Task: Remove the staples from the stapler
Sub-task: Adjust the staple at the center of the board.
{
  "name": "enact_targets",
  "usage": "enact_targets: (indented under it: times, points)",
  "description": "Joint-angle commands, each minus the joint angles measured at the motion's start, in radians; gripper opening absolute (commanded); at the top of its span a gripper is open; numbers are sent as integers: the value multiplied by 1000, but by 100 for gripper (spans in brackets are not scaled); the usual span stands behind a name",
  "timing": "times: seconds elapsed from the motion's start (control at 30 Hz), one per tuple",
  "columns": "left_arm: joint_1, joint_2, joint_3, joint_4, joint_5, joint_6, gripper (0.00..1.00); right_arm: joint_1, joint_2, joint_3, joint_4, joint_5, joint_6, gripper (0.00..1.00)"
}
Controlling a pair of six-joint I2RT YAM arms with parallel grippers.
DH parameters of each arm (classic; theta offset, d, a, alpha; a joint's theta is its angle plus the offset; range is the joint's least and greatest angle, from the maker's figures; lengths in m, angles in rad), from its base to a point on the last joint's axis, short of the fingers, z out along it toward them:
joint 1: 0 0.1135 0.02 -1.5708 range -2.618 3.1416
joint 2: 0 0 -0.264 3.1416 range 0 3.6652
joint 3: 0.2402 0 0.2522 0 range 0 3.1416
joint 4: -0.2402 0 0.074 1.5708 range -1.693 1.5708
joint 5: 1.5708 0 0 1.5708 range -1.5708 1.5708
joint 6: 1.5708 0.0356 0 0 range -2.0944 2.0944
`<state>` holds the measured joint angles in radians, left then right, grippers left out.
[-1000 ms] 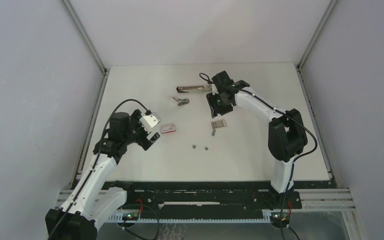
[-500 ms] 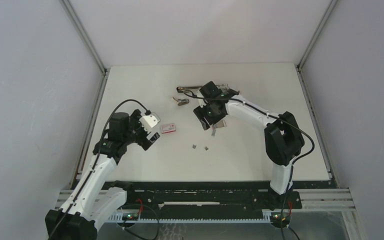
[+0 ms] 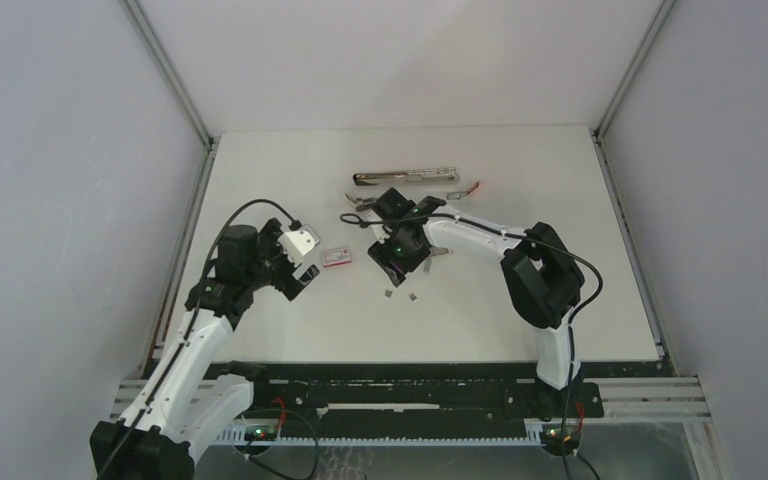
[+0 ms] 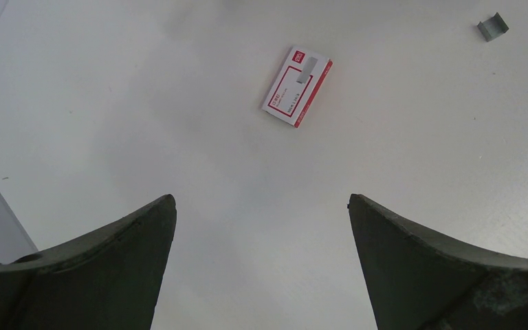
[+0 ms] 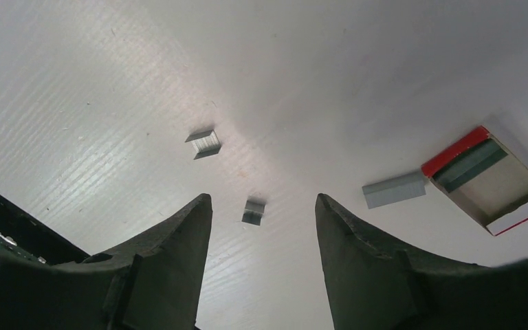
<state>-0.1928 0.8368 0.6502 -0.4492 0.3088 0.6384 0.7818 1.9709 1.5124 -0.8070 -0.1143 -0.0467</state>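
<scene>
The right claw (image 5: 262, 203) hangs low over the middle of the tabletop (image 3: 260, 180), jaws parted and holding nothing. Two short staples (image 5: 205, 143) lie on the surface just under it. A longer strip (image 5: 393, 190) rests beside an open red-and-white box (image 5: 491, 180). The left claw (image 4: 261, 199) gapes wide and empty, near a closed box (image 4: 296, 86). The stapler (image 3: 405, 178) lies farther back.
</scene>
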Motion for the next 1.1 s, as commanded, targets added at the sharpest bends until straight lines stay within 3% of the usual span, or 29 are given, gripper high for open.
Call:
enact_targets:
  times: [0.0, 0.53, 1.07]
  points:
    - [8, -16, -21, 37, 0, -4, 100, -36, -3, 30, -21, -50, 9, 57]
    - [7, 3, -17, 38, 8, -6, 100, -169, -61, -80, -41, -90, 45, 58]
    - [9, 6, -18, 40, 9, -6, 100, -190, 74, -10, -45, -76, 102, 59]
